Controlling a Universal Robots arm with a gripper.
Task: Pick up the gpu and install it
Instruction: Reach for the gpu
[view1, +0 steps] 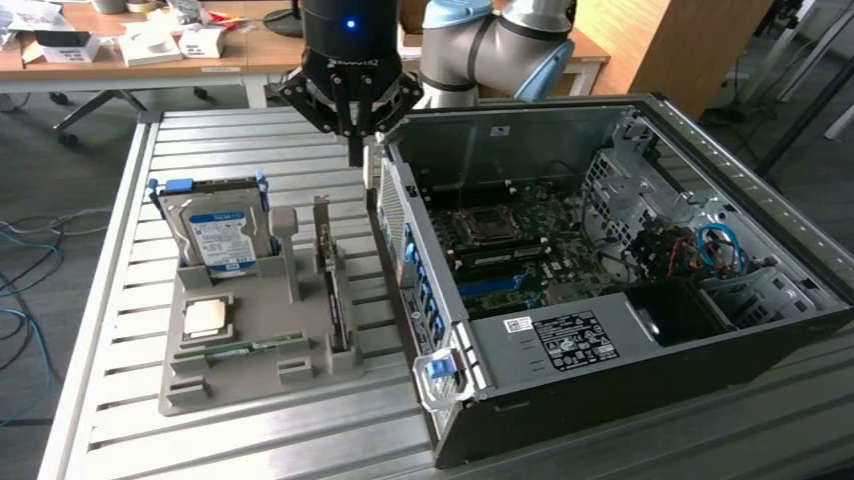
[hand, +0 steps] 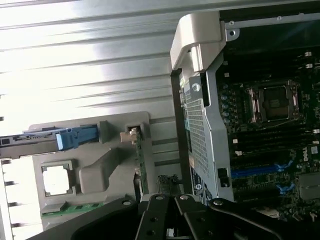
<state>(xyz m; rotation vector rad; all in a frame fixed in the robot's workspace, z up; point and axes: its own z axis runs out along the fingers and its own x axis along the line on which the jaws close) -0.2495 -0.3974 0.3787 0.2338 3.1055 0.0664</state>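
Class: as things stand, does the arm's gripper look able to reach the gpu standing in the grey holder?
Probably yes. The gpu stands on edge in the holder with its top edge uncovered, and the gripper hangs shut above the table beyond it. The computer case wall alongside leaves little room.

ribbed aluminium table (view1: 114, 330): glossy | grey plastic parts tray (view1: 254, 375): matt | thin dark gpu card (view1: 334, 305): silvery metal bracket
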